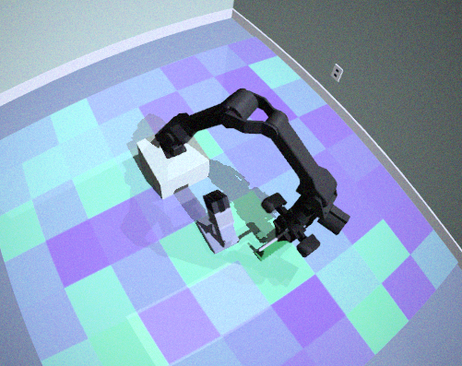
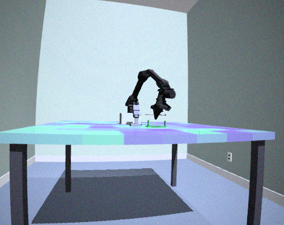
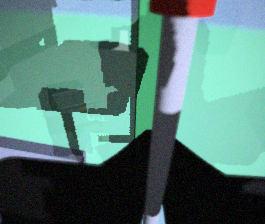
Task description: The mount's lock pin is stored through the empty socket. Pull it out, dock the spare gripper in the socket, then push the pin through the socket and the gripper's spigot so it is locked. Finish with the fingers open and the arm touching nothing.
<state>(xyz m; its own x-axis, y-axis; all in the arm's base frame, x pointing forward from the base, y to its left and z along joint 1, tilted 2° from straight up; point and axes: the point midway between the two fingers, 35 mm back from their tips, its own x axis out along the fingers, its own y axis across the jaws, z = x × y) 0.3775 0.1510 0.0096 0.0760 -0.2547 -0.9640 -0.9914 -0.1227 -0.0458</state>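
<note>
My gripper (image 1: 283, 234) (image 2: 156, 117) (image 3: 155, 137) is shut on the lock pin (image 1: 269, 244) (image 2: 148, 114) (image 3: 180, 65), a thin pale and grey rod. The pin is about level, just above the green cradle (image 2: 157, 126) (image 3: 148, 75); its red head (image 2: 165, 114) (image 3: 184, 6) faces right in the exterior view. The mount (image 1: 213, 245) (image 2: 136, 124) stands left of the cradle. An upright pale body with a dark top, which looks like the spare gripper (image 1: 224, 223) (image 2: 136, 109), stands on it. Whether its spigot is fully in the socket is too small to tell.
A white block (image 1: 184, 166) (image 2: 124, 118) stands by the arm's base, behind the mount. The arm arches high from there to the cradle. The tabletop (image 1: 244, 293) (image 2: 161, 138) has a pastel checked pattern.
</note>
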